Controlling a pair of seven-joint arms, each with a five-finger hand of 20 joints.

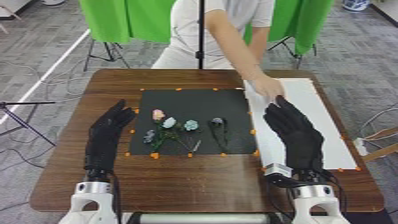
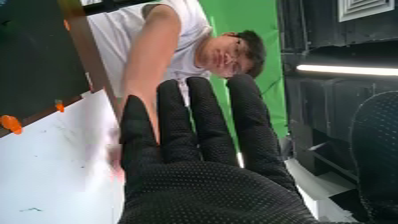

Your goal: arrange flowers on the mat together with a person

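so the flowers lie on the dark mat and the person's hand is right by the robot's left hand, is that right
Not quite. The head view shows the person's hand by the robot's right hand, at the white sheet. The flowers do lie on the dark mat.

Flowers (image 1: 169, 123) on mat (image 1: 187, 102); sheet (image 1: 306, 100) right of mat; both on table (image 1: 195, 185).

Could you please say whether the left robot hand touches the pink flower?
Apart: the head view shows table and mat between the left robot hand and the pink flower.
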